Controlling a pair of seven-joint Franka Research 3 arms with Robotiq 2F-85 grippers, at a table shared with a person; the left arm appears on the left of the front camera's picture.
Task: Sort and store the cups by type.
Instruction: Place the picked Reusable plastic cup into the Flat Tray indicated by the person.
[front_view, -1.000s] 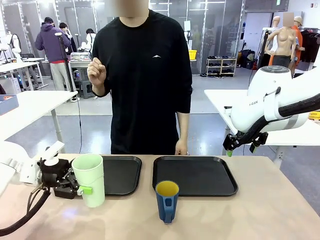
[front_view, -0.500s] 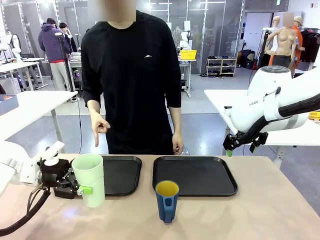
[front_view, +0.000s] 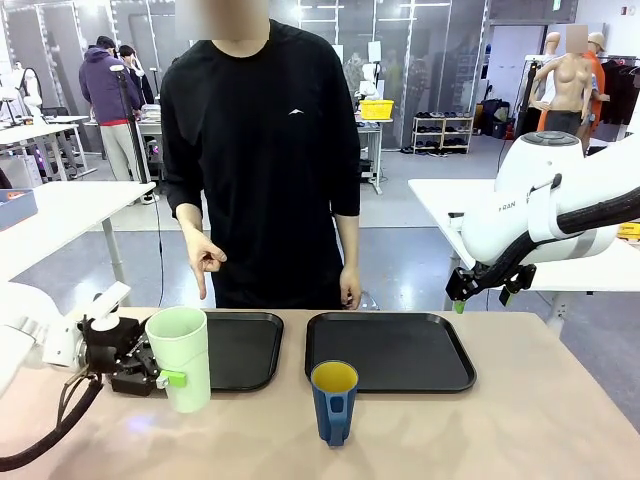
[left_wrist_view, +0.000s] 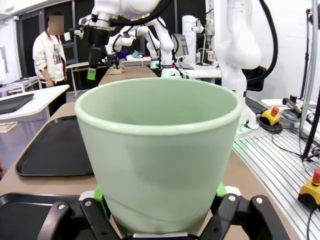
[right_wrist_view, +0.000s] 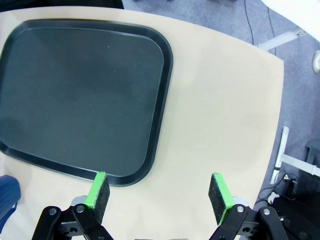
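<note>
My left arm lies low along the table (front_view: 500, 430), forearm level, wrist turned so my left gripper (front_view: 160, 378) reaches in sideways. Its fingers are clamped around the lower part of the pale green tumbler (front_view: 180, 355), a green pad pressing each side. The tumbler is upright with a slight lean; I cannot tell whether its base touches the table. Just beyond it lies the left black tray (front_view: 245, 348). The blue mug (front_view: 333, 402) with the yellow inside stands well off past the tumbler, on bare table in front of the right black tray (front_view: 390, 350).

My right arm is raised, elbow bent, with my right gripper (front_view: 484, 295) pointing down, jaws spread wide and empty; that tray's corner lies beneath its fingers.

Across the table, the person's hand (front_view: 205, 262) points an index finger down above the left tray.
</note>
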